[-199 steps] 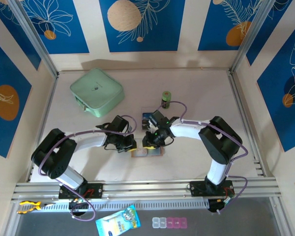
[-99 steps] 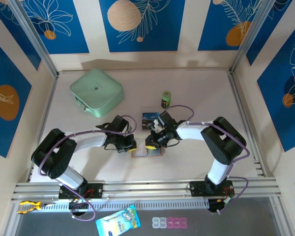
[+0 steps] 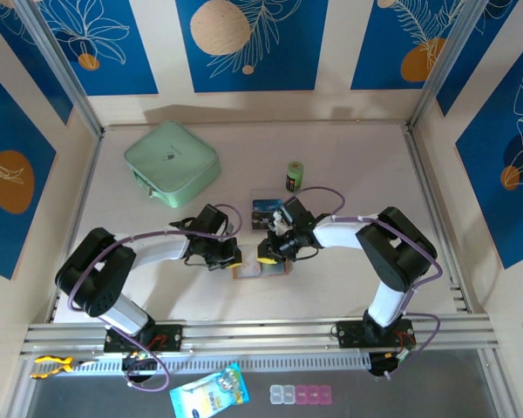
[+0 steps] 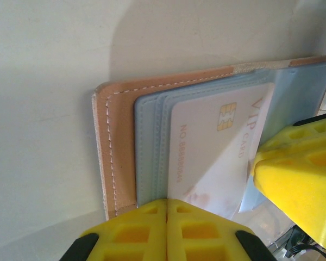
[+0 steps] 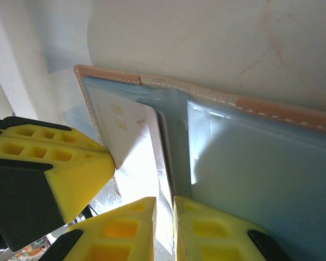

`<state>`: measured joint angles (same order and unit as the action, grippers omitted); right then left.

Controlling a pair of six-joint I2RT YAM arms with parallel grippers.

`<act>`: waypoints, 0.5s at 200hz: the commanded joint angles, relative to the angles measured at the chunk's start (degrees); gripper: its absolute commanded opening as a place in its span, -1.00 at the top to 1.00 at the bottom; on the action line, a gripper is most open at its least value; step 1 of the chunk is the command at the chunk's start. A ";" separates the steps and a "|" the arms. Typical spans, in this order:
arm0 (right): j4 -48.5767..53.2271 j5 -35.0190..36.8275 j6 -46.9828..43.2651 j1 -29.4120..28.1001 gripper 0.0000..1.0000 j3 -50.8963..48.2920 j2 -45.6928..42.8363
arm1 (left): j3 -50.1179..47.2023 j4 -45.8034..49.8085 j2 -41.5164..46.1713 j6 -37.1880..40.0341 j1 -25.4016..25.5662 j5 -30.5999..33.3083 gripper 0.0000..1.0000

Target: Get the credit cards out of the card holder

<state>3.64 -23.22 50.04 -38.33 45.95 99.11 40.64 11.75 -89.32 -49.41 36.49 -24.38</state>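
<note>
Two tools: left tool [image 4: 167, 209] pressed together, fingertips over the card holder [image 4: 106, 157]; right tool [image 5: 164, 212] slightly open at the pale card's edge.
Writing: "VIP CARD" and "NO 8888" beside a gold chip [image 4: 226, 116]; the later digits are unreadable.
Card holder: lying open, mid-bench [image 3: 349, 157], toward the near edge.
Around: dark card [image 3: 263, 207] just beyond it; green canister [image 3: 295, 176] farther back; mint-green case [image 3: 172, 163] toward the far-left corner.
Hidden: pale card's lower end behind yellow fingers; sleeves [image 5: 250, 163] cloudy, contents unclear.
</note>
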 commanded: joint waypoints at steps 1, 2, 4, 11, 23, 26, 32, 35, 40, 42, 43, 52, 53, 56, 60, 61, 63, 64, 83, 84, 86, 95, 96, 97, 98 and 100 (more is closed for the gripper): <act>0.24 -1.65 0.28 -0.26 0.66 0.10 -0.31 | -1.30 3.16 0.15 0.36 -0.35 2.01 0.86; 0.41 -1.47 0.26 -0.26 0.66 0.10 -0.36 | -1.28 3.22 0.13 0.36 -0.36 2.04 0.86; 0.71 -1.06 0.24 -0.26 0.66 0.17 -0.44 | -1.27 3.20 0.22 0.36 -0.30 2.05 0.86; 2.07 0.20 0.05 -0.35 0.66 0.32 -1.09 | -1.12 3.57 0.68 0.37 -0.29 2.27 0.85; 3.82 1.50 -0.55 -0.36 0.63 0.67 -2.17 | -0.77 4.21 1.56 0.44 -0.37 2.62 0.82; 4.21 1.70 -0.71 -0.34 0.62 0.78 -2.45 | -0.68 4.34 1.87 0.46 -0.33 2.62 0.81; 5.13 2.07 -1.13 -0.40 0.61 1.10 -2.91 | -0.48 4.58 2.39 0.52 -0.37 2.82 0.80; 5.56 2.26 -1.23 -0.35 0.60 1.26 -3.11 | -0.28 4.71 2.70 0.56 -0.35 2.77 0.80; 6.15 2.45 -1.55 -0.45 0.60 1.53 -3.40 | -0.07 4.92 3.14 0.56 -0.33 2.91 0.78; 6.43 2.47 -1.69 -0.44 0.59 1.62 -3.53 | 0.06 4.96 3.24 0.55 -0.36 2.97 0.78; 6.54 2.48 -1.78 -0.44 0.59 1.70 -3.55 | 0.10 5.05 3.30 0.59 -0.32 3.00 0.78; 7.24 2.65 -2.10 -0.48 0.57 2.14 -3.91 | 0.76 5.71 3.79 0.78 -0.33 3.35 0.77; 7.29 2.65 -2.12 -0.50 0.57 2.17 -3.96 | 0.84 5.81 3.84 0.79 -0.35 3.36 0.77; 7.44 2.65 -2.16 -0.52 0.57 2.19 -4.08 | 1.03 6.05 4.00 0.95 -0.29 3.45 0.77; 7.58 2.66 -2.19 -0.57 0.57 2.36 -4.26 | 1.30 6.35 4.13 1.05 -0.29 3.61 0.77; 7.59 2.66 -2.16 -0.59 0.56 2.37 -4.31 | 1.33 6.40 4.19 1.06 -0.33 3.63 0.77; 7.58 2.66 -2.21 -0.60 0.57 2.43 -4.39 | 1.49 6.50 4.23 1.18 -0.36 3.70 0.77; 7.60 2.66 -2.22 -0.61 0.57 2.45 -4.38 | 1.56 6.60 4.23 1.25 -0.36 3.71 0.77; 7.63 2.39 -2.11 -0.87 0.55 2.85 -4.58 | 2.23 6.83 4.02 1.59 -0.39 3.90 0.77; 7.67 2.39 -2.12 -0.87 0.56 2.88 -4.61 | 2.24 6.81 3.96 1.55 -0.38 3.82 0.77; 7.62 2.39 -2.09 -0.92 0.55 2.97 -4.60 | 2.24 6.69 3.84 1.52 -0.44 3.71 0.77; 7.66 2.39 -2.07 -1.09 0.55 3.27 -4.58 | 2.25 5.91 3.28 1.58 -0.37 3.12 0.79; 7.63 2.39 -2.06 -1.11 0.55 3.27 -4.56 | 2.25 5.87 3.19 1.59 -0.41 3.07 0.79; 7.67 2.39 -2.01 -1.12 0.55 3.26 -4.55 | 2.25 5.76 3.10 1.55 -0.39 2.96 0.79; 7.64 2.39 -1.99 -1.13 0.55 3.31 -4.55 | 2.29 5.62 3.01 1.57 -0.42 2.90 0.79; 7.62 2.35 -1.97 -1.14 0.55 3.34 -4.54 | 2.32 5.54 2.88 1.52 -0.38 2.77 0.80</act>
<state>9.02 -20.78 48.90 -38.79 47.70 95.68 41.45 16.08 -86.24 -48.97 36.49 -21.76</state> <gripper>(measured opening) 0.224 0.111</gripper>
